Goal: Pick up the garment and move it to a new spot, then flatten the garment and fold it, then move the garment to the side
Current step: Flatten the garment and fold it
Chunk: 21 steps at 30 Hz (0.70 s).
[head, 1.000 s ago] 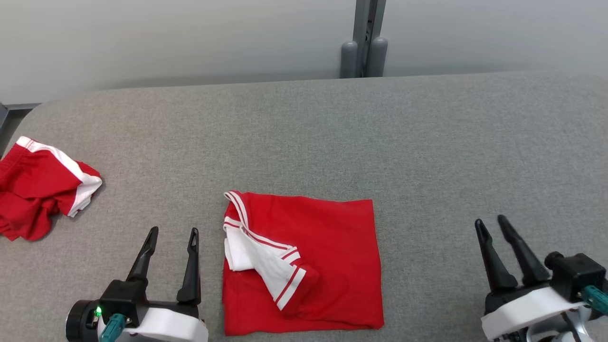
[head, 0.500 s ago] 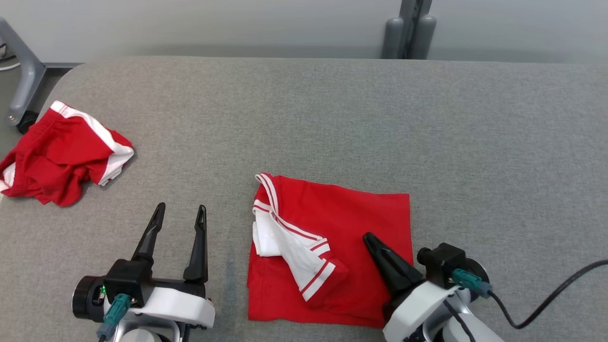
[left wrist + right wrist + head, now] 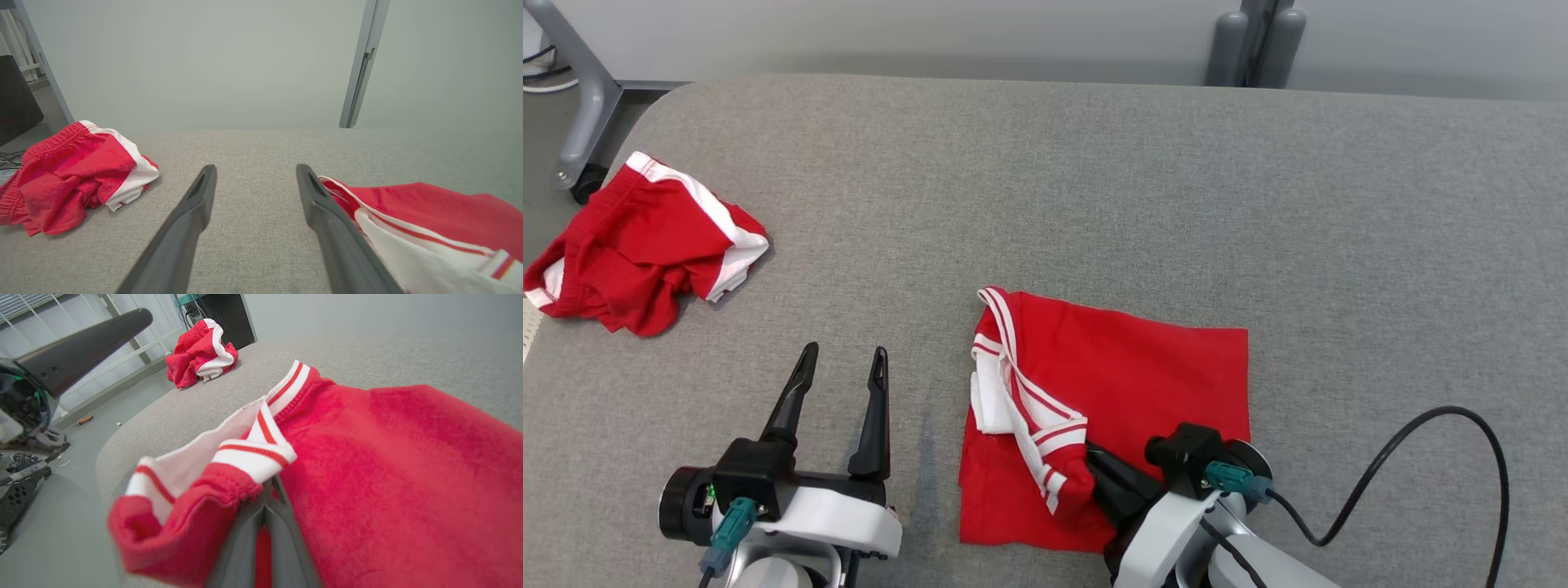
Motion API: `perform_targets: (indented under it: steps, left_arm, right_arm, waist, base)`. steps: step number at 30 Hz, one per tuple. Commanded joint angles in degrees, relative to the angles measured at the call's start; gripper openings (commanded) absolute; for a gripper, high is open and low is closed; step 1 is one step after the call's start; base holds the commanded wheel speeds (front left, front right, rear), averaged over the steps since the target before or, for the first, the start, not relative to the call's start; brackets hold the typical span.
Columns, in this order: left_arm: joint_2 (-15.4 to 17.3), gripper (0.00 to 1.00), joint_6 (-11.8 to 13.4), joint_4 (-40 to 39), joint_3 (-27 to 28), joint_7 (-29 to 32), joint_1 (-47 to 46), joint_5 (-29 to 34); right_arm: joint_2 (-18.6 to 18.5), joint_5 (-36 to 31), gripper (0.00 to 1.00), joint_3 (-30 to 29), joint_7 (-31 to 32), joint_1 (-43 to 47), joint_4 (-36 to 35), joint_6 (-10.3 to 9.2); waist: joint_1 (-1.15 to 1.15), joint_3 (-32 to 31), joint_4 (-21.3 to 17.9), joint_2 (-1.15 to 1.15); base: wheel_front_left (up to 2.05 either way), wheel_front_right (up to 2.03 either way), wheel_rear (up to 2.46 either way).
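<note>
So in the head view we've got the garment [image 3: 1127, 384] lying on the bench [image 3: 1094, 188], down toward 6 o'clock. It's red, folded into a rough square, and the white striped trim runs along its 9 o'clock side.

The right claw [image 3: 1092, 456] comes in from 5 o'clock and is pinched tight on the garment near its 6 o'clock edge, right by the striped cuff. In the right wrist view the fingers [image 3: 245, 539] are pressed together, with red cloth bunched up over their tips and a sliver of red between them. The cloth around the grip is rumpled and raised a bit, and the rest lies flat.

The left claw [image 3: 845, 351] sits at 9 o'clock of the garment, close but not touching. Its jaws are spread wide with nothing in them, and we can see bare bench between the fingers in its own wrist view.

A crumpled pair of red and white shorts [image 3: 645, 245] sits way off at 10 o'clock by the bench edge, well apart from everything else. A black cable [image 3: 1421, 457] loops off the right arm at 4 o'clock.
</note>
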Motion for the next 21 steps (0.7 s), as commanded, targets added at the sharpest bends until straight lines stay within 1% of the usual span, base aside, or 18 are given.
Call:
perform_targets:
  steps: [1, 7, 10, 12, 15, 20, 21]
  left_arm:
    - [0.0, 1.0, -0.1, 0.1, 0.1, -0.3, -1.2, -0.1]
    - [0.0, 1.0, 0.0, 0.3, 0.3, -0.4, -1.3, -0.1]
    - [0.0, 1.0, 0.0, 0.4, 0.3, -0.4, -1.3, 0.1]
    - [0.1, 1.0, 0.0, 0.4, 0.3, -0.4, -1.2, 0.1]
    - [0.1, 1.0, 0.1, 0.4, 0.4, -0.4, -1.2, 0.2]
    - [0.5, 1.0, 0.3, 0.1, 1.0, -0.4, -0.6, -0.1]
    - [0.6, 1.0, 0.3, 0.0, 1.1, -0.4, -0.4, -0.1]
  right_arm:
    - [-0.2, 0.7, 0.0, 1.0, -0.5, -0.9, -0.3, 0.0]
    - [-0.3, 1.7, 0.0, 4.2, -0.5, -2.1, -4.6, 0.0]
    - [-1.2, 1.4, 0.0, 2.7, -0.5, -1.9, -6.5, 0.0]
    - [-1.5, 1.0, 0.0, 0.6, -0.5, -1.2, -7.8, 0.0]
    - [-2.6, 0.1, 0.0, -3.9, -0.5, 0.4, -9.3, 0.0]
    - [-3.8, -2.5, 0.0, -15.3, -0.5, 4.6, -12.6, 0.0]
    - [-4.1, -3.5, 0.13, -17.8, -0.5, 5.5, -13.5, 0.0]
  waist:
    - [0.0, 0.1, -0.3, 0.0]
    - [0.0, 0.2, -1.4, 0.0]
    - [0.0, 0.1, -2.0, 0.0]
    - [0.0, -0.1, -2.3, 0.0]
    - [0.0, -0.5, -2.9, 0.0]
    - [0.0, -1.4, -4.1, 0.0]
    - [0.0, -1.7, -4.4, 0.0]
  base:
    - [0.0, 0.0, 0.0]
    - [0.0, 0.0, 0.0]
    - [0.0, 0.0, 0.0]
    - [0.0, 0.0, 0.0]
    - [0.0, 0.0, 0.0]
    - [0.0, 0.0, 0.0]
    - [0.0, 0.0, 0.0]
